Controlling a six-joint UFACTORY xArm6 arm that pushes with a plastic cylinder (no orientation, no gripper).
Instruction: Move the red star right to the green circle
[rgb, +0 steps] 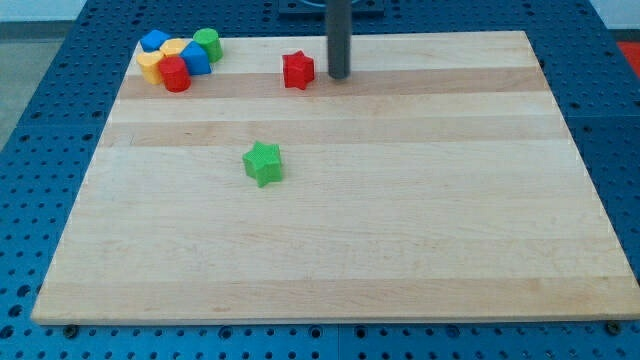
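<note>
A pale wooden board (330, 240) is seen lying on a blue perforated table (40, 140); the board fills most of the view, and its far edge runs near the view's top.

The dark rod (339, 35) is seen coming down from the view's top, a little right of centre. My tip (339, 76) is set on the board near its far edge, just beside the red star (298, 70), on the star's right. A narrow gap appears between them, though contact cannot be ruled out. No fingers are carried by this arm, so no open or closed state can be told; nothing is gripped.

A cluster of blocks is packed into the far left corner of the board. In it, the green circle (208, 43) is placed at the far right end of the cluster. A blue block (195, 59) is pressed against its near side, and a red cylinder (175, 74) lies nearest in the group. Yellow blocks (158, 60) are wedged in the middle, and a second blue block (154, 40) sits at the far left.

The red star is found well right of that cluster, apart from the green circle.

A green star (263, 163) lies alone, nearer than the red star and slightly left of it, well apart from everything else.
</note>
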